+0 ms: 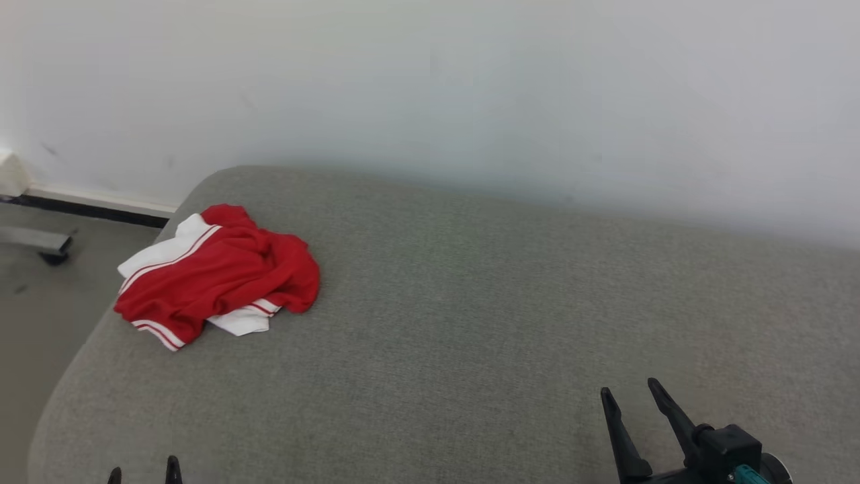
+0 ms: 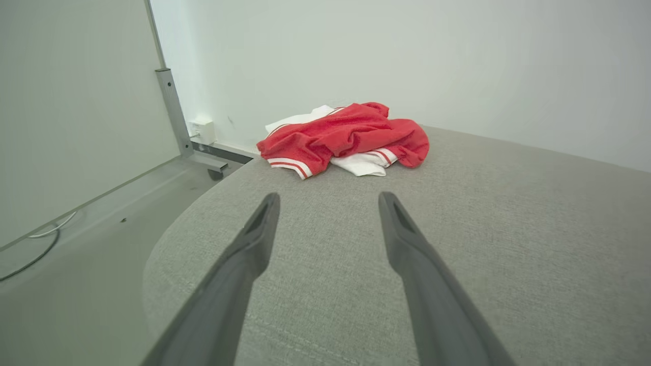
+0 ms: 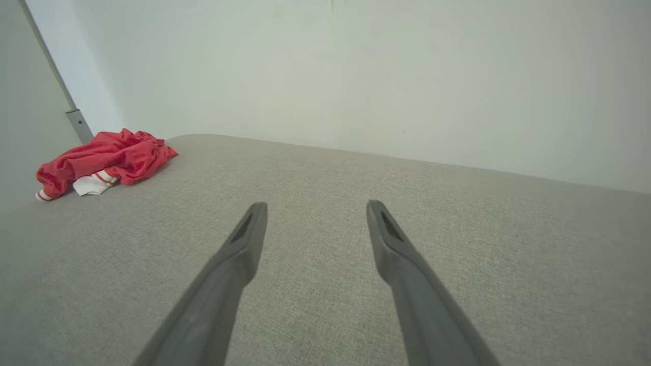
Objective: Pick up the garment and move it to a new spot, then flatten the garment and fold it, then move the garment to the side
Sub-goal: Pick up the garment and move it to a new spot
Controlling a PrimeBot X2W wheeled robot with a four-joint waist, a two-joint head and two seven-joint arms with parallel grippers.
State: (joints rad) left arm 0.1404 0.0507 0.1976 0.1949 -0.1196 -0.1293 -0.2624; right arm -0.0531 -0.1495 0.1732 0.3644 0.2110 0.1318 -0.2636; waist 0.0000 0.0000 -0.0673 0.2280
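A crumpled red garment (image 1: 222,275) with white panels and red-white striped trim lies bunched at the far left corner of a grey upholstered surface (image 1: 470,302). My left gripper (image 1: 144,470) peeks in at the bottom left, well short of the garment, and its wrist view shows the garment (image 2: 346,137) straight ahead beyond its open, empty fingers (image 2: 328,201). At the bottom right my right gripper (image 1: 631,393) stands open and empty, far from the garment (image 3: 101,162), which lies off to its left.
A white wall (image 1: 470,87) runs along the back of the surface. Left of the surface's rounded edge the floor (image 1: 40,296) drops away, with a metal post (image 2: 173,107), a castor foot (image 1: 50,249) and a cable (image 2: 40,244).
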